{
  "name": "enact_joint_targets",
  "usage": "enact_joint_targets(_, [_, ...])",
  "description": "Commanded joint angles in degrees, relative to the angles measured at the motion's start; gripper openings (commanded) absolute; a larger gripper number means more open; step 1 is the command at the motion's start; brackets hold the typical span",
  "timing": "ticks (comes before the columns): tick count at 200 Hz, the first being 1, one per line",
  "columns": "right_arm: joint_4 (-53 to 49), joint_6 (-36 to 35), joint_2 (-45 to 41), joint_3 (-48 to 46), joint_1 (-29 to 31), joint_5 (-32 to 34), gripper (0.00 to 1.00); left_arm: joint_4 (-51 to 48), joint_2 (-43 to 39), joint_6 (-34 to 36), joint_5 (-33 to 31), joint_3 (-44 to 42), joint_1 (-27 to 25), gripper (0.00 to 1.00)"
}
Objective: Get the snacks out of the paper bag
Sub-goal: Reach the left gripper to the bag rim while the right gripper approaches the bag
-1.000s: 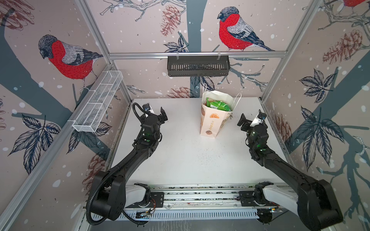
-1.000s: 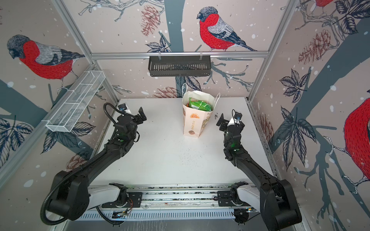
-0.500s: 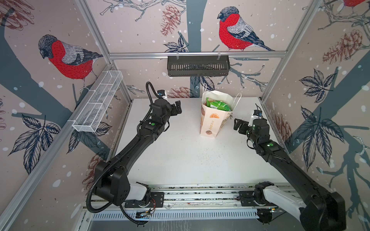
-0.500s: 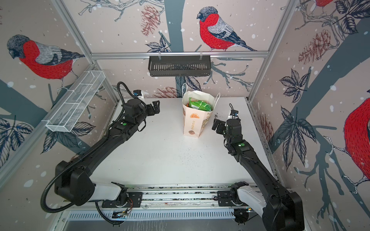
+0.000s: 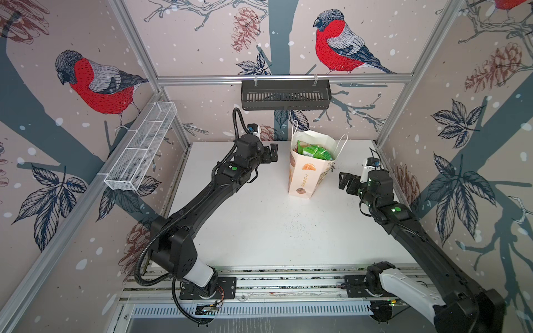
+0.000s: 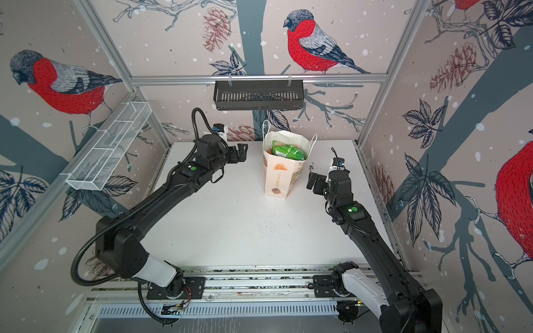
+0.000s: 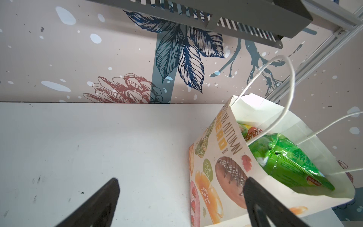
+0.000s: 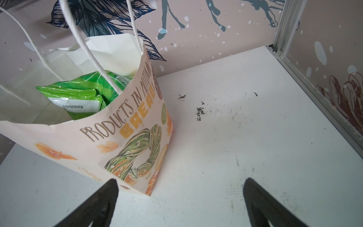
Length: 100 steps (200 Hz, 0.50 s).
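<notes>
The paper bag (image 5: 305, 177) (image 6: 280, 178) stands upright at the back middle of the white table, its cord handles up. The snacks lie inside it, and a green packet (image 5: 315, 151) (image 6: 290, 151) (image 7: 284, 157) (image 8: 78, 94) is on top. Beside it, a yellow-red packet edge (image 7: 249, 130) shows in the left wrist view. My left gripper (image 5: 272, 152) (image 7: 180, 180) hovers open just left of the bag's rim with nothing held. On the bag's right, level with its lower half, my right gripper (image 5: 346, 181) (image 8: 180, 180) is open and empty, apart from the bag (image 8: 110, 137).
A black slotted basket (image 5: 285, 98) hangs on the back wall above the bag. A white wire basket (image 5: 141, 147) is fixed to the left wall. Dark crumbs (image 8: 199, 112) speckle the table (image 5: 259, 225) right of the bag.
My left arm has swung back and to the right, up to the bag's left side. My right gripper has turned and moved left toward the bag. Both jaws stayed open.
</notes>
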Motion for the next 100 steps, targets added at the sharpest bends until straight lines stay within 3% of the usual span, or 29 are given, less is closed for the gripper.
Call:
enact_joint_targets(1, [-1.05, 0.21, -1.4, -0.31, 0.11, -0.5, 1.0, -2.18, 3.38, -0.59, 3.16, 3.95, -0.17, 0.98])
enact_joint_targets(100, [-5.12, -1.13, -6.31, -0.68, 0.02, 0.01, 1.0, -7.35, 13.82, 0.02, 4.83, 18.56, -4.16, 0.93])
